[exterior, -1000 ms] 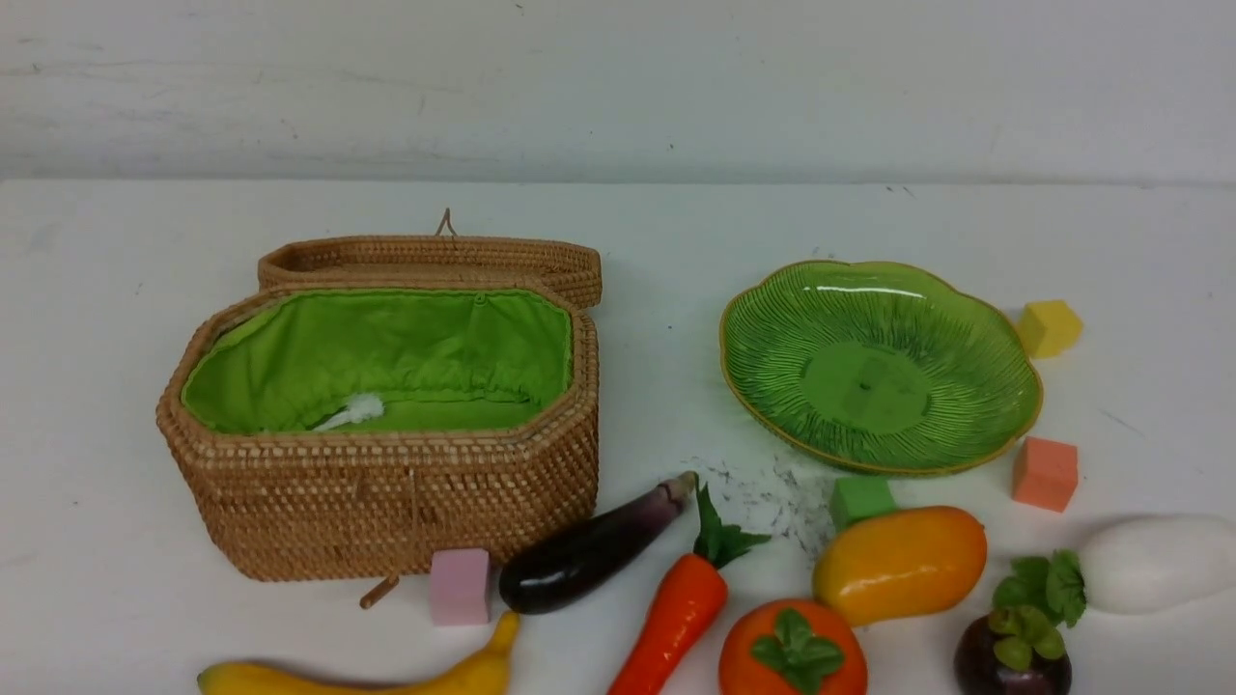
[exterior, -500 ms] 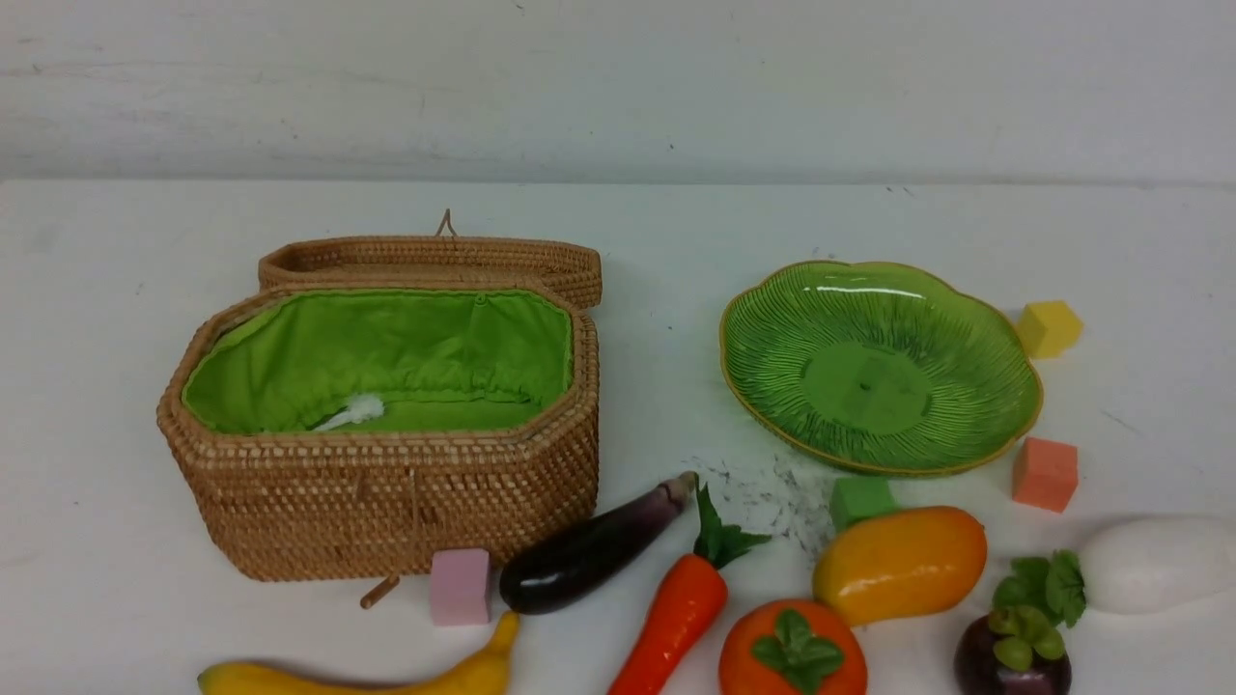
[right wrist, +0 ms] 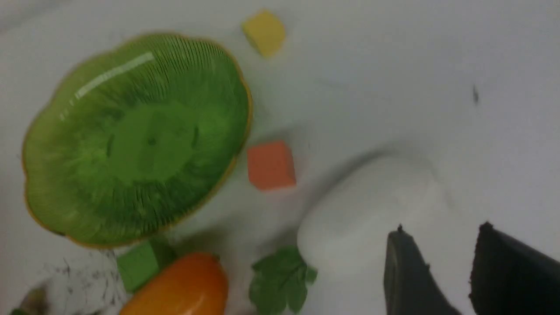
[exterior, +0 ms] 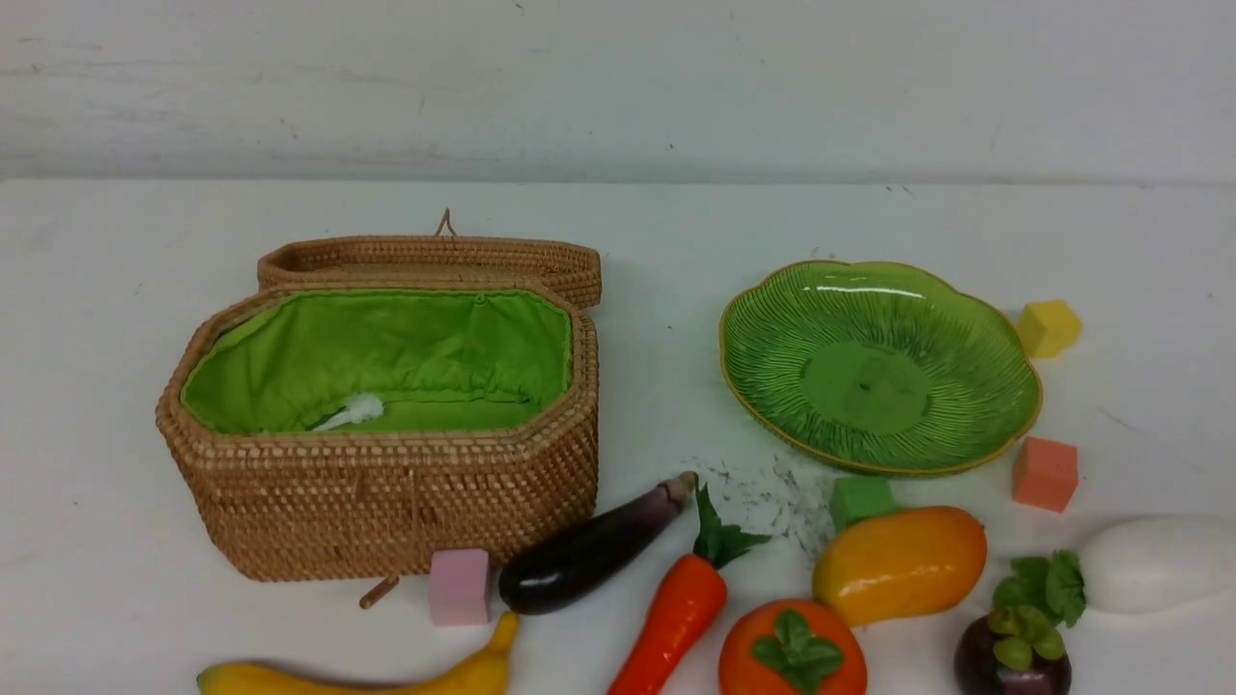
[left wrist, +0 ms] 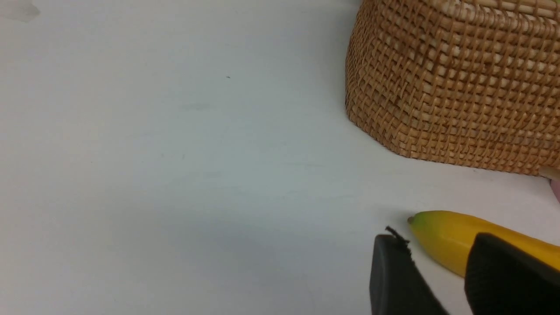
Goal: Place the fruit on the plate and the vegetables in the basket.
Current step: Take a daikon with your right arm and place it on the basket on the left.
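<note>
Two containers stand on the table [exterior: 97, 290]: the basket [exterior: 386, 502], lid back, showing green lining [exterior: 435, 347] and a white tuft [exterior: 352, 410], and the plate [exterior: 772, 386]. The fruit [exterior: 898, 565] and vegetables [exterior: 589, 550] lie on the table in front of them. Only the wrist views show the claws. The left claw [left wrist: 435, 249] has its jaws apart by the banana [left wrist: 437, 229]. The right claw [right wrist: 442, 238] has its jaws apart over the white vegetable [right wrist: 363, 218].

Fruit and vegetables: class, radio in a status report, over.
Left pincer open by banana; right pincer open by white vegetable. Plate, basket hold no produce. Loose cubes nearby.
</note>
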